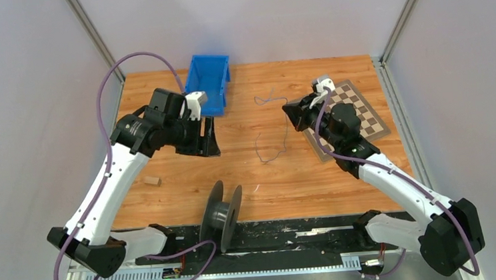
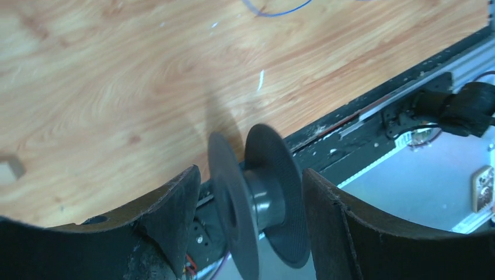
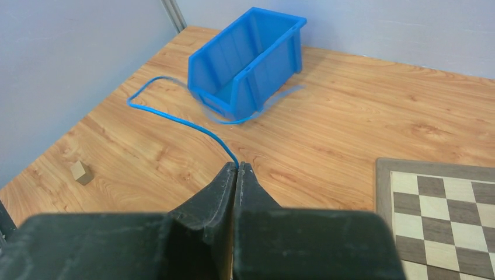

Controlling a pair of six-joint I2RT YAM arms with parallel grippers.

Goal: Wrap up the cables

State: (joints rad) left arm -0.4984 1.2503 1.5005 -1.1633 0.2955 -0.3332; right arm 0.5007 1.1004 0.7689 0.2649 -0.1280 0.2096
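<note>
Spool [image 1: 221,215] at near tabletop [image 1: 342,186] edge; cable [image 3: 181,121] tip pinned in right pincer [image 1: 291,110].
Your right pincer is clenched on the cable's end. In the top view, the slack lies loose at its 8 o'clock, running roughly 12 to 6. The spool sits at its 7 o'clock, axle lying 3 to 9. Left pincer [image 1: 205,137] is released and empty, nearer the spool, which is at its 6 o'clock.

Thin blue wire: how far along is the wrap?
Done: nothing wound yet; the hub of the black plastic spool is bare. In hand: the right fingers are shut on the thin blue wire, with the rest trailing loose over the table. The left fingers are open and empty. Left: all the winding.
</note>
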